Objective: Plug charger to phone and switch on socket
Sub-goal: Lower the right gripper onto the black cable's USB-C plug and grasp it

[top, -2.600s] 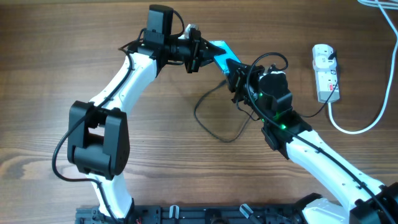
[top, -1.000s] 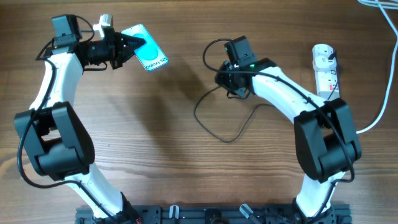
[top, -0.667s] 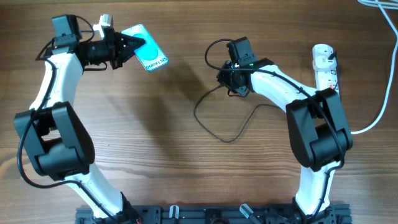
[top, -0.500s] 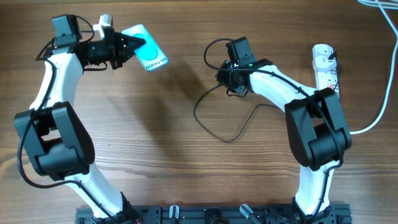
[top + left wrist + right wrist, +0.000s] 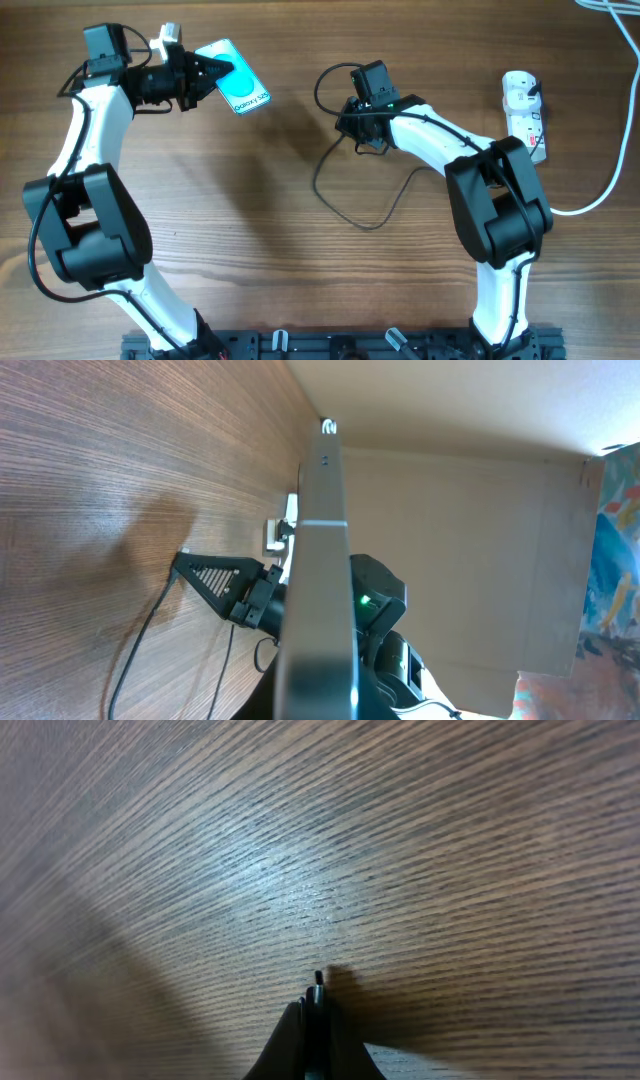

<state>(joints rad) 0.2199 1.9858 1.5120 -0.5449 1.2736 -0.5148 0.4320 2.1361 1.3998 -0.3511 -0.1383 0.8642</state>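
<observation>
My left gripper (image 5: 207, 76) is shut on one edge of the phone (image 5: 238, 90) and holds it raised at the far left, teal screen up with dark text. In the left wrist view the phone (image 5: 318, 560) shows edge-on. My right gripper (image 5: 347, 122) is shut on the charger (image 5: 350, 205), a thin black cable looping over the middle of the table. In the right wrist view the fingers (image 5: 298, 1030) are pressed together with the small connector plug (image 5: 318, 978) poking out just above the wood. The socket (image 5: 522, 115) lies at the far right, away from both grippers.
A thick white cord (image 5: 600, 190) curves from the socket along the right edge. The socket (image 5: 284, 525) also shows small and far in the left wrist view, behind my right arm (image 5: 375, 600).
Earlier both grippers met at the top centre. The left has since carried the phone to the far left. In the last second the right gripper shifted slightly left with the cable.
</observation>
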